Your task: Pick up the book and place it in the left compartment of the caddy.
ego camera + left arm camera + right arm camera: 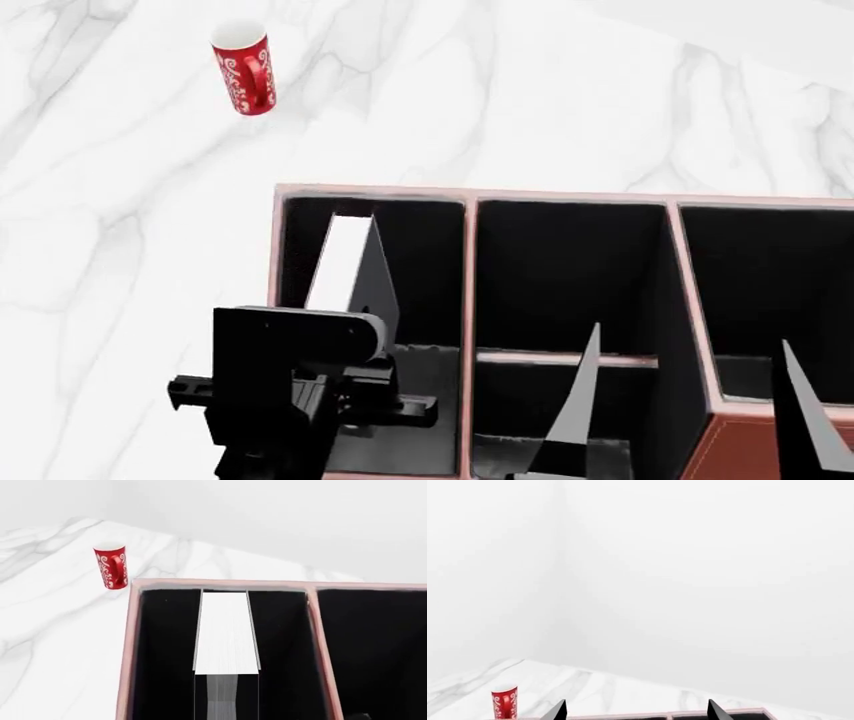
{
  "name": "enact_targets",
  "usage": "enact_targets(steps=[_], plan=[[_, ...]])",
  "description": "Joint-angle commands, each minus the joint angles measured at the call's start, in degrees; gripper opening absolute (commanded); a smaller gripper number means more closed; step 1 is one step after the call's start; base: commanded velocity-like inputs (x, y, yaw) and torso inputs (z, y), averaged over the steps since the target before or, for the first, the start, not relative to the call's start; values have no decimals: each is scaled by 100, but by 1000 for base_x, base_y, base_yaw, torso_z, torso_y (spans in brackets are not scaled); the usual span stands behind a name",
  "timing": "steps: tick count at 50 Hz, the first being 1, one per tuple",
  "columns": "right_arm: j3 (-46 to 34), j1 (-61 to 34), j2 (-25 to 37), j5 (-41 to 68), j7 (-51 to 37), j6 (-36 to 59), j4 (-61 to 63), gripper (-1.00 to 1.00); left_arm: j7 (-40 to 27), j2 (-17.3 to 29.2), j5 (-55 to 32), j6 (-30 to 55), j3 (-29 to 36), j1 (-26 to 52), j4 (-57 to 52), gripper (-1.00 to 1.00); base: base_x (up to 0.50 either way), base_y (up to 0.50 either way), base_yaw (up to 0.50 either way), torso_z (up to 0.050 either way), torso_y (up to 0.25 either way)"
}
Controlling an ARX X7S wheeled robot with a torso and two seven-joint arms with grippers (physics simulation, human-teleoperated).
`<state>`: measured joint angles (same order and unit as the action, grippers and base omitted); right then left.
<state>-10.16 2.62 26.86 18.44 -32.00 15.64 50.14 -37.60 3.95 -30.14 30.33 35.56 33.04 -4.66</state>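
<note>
1. While my head camera looks down on the caddy (pixel 470 300) filling the lower half of the frame, it shows all three black-lined bays, the thin crossbar (pixel 567 357) splitting the middle one, and a patch of reddish-brown leather-look wall at lower right.
2. My left wrist camera sees pale pink rims, two dark bays and the red mug, and it gives the clearest look at the book (pixel 227 635): white page edges facing up, standing on edge in the left compartment (pixel 163 645), black covers running down either side.
3. My right wrist camera catches mostly blank white wall; only a sliver of the caddy's rim, the red mug and my two dark fingertips (pixel 560 711) sit along the bottom edge.
4. My left gripper (pixel 350 390) hangs over the left compartment at lower left of the head view; I cannot tell whether it clasps the book or has let go.
5. My right gripper (pixel 637 712) is spread wide, holding nothing, its pointed black fingers above the caddy.
6. A red mug (pixel 244 67) with white swirl pattern stands at upper left on the white marble-veined table (pixel 134 250), well apart from the caddy.
</note>
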Motion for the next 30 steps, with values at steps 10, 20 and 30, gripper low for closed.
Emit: enact_targets(steps=[10,20,30], plan=[[-32,8,11,5,0,-90,-71,100,-96,-201,284,-702,229,124,789,-100,0,0,0,0,2],[-59,-1,21,12,-13,-79,-59,100,-180,-285,217,-985,401,238,1319,-100,0,0,0,1,1],[-55,0,36,33,-24,-95,-60,100,-221,-321,69,-1410,674,427,1983,-100,0,0,0,0,2]])
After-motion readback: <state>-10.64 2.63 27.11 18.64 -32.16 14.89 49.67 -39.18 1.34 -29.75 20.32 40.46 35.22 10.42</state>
